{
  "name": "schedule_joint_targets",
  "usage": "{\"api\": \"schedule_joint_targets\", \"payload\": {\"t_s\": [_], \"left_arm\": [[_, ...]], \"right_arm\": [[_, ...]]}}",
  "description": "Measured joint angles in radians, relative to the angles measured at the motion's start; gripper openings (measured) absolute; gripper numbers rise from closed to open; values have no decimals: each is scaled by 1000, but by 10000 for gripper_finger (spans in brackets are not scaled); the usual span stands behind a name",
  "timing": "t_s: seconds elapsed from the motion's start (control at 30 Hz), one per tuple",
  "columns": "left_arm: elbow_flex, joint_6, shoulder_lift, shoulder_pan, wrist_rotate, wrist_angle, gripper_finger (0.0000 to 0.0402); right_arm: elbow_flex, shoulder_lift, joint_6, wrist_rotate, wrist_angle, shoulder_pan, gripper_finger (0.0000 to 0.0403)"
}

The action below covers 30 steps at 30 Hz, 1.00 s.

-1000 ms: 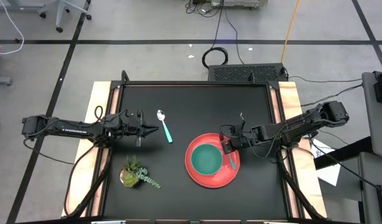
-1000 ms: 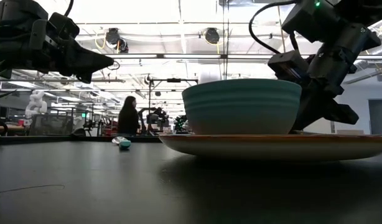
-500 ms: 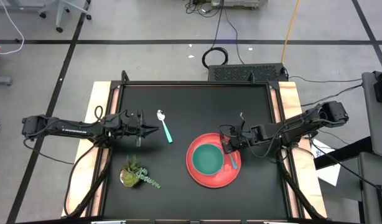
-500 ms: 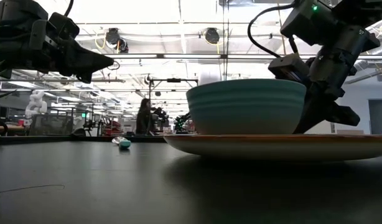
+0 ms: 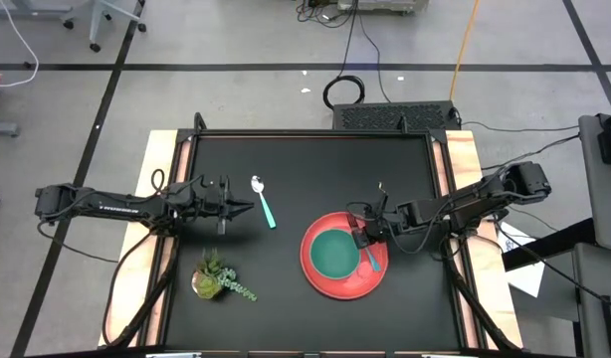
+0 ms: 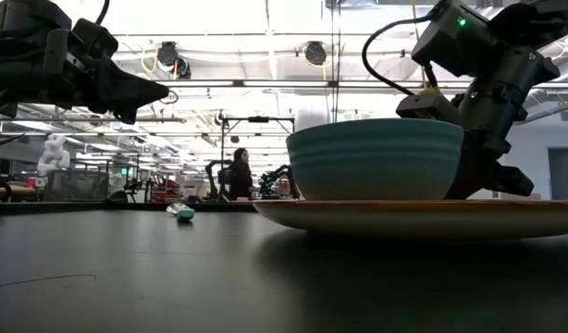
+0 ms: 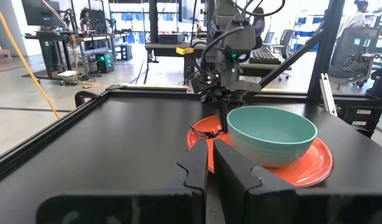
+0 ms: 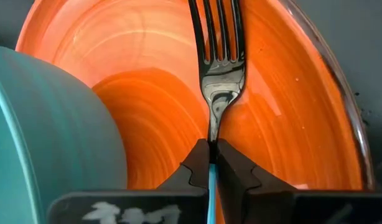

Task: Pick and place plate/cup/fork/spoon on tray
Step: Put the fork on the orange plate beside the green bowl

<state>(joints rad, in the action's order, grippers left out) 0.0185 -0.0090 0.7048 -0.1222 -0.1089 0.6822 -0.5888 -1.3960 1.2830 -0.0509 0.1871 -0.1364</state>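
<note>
Fork (image 8: 217, 56) over tray (image 5: 323, 283) inner rim beside cup (image 5: 333, 253), pinched by right gripper (image 8: 211, 163), bare tabletop (image 5: 305, 159) around, left gripper (image 5: 248, 208) closed near spoon (image 5: 262, 202).

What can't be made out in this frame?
- Fork handle: right wrist view, hidden between right gripper jaws.
- Whether the fork tines touch the tray: not clear.
- Spoon: low view, too small.
- Tray's far rim: low view, behind cup.
</note>
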Motion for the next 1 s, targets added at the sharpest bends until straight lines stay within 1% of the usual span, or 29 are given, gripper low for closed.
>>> {"api": "schedule_joint_targets", "payload": {"t_s": [0.23,0.37,0.53,1.0], "left_arm": [[0,1,0,0,0,0,31],[0,0,0,0,0,-1,31],[0,0,0,0,0,-1,31],[0,0,0,0,1,-7,31]], "right_arm": [[1,-1,-20,0,-9,0,5],[3,-3,-43,4,-55,-1,23],[3,-3,-42,4,-57,-1,40],[3,-2,-75,5,-55,-1,43]]}}
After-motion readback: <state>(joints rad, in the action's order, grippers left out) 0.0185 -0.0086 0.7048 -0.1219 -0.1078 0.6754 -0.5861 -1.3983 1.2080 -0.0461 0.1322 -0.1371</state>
